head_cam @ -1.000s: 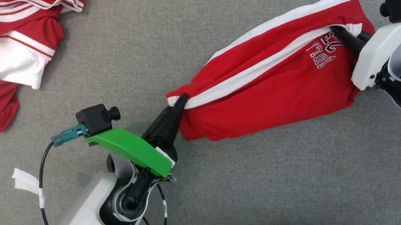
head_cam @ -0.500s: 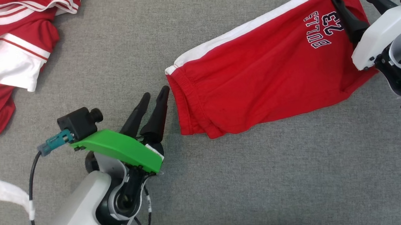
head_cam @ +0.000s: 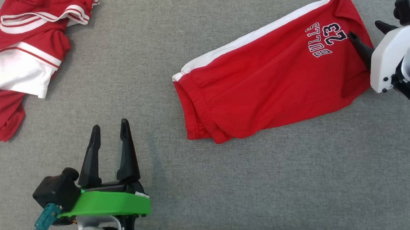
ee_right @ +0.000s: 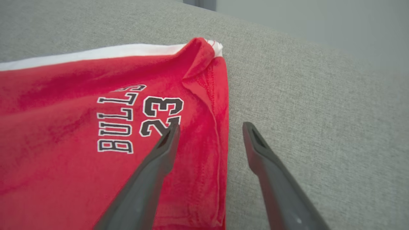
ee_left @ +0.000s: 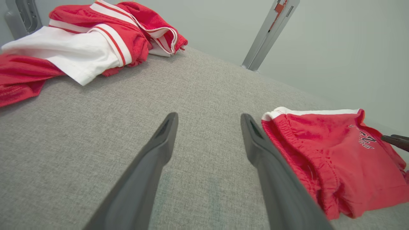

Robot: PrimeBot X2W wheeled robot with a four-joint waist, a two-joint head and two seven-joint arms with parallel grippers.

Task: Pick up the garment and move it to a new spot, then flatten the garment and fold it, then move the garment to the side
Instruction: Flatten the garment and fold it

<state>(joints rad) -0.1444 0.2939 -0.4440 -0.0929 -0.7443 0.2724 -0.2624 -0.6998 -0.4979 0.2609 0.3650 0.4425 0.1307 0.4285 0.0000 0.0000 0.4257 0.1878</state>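
Shorts [head_cam: 271, 85], red, marked BULLS 23, are laid flat toward the far right corner of the grey fabric surface [head_cam: 231, 185]. Left gripper [head_cam: 109, 124] is spread, apart from the waistband [head_cam: 190, 105]; right gripper [head_cam: 365, 28] is spread astride the leg hem [ee_right: 220, 134].

garment [head_cam: 268, 89]: red, white side stripe | pile [head_cam: 23, 44]: red-white striped | surface [head_cam: 232, 199]: grey
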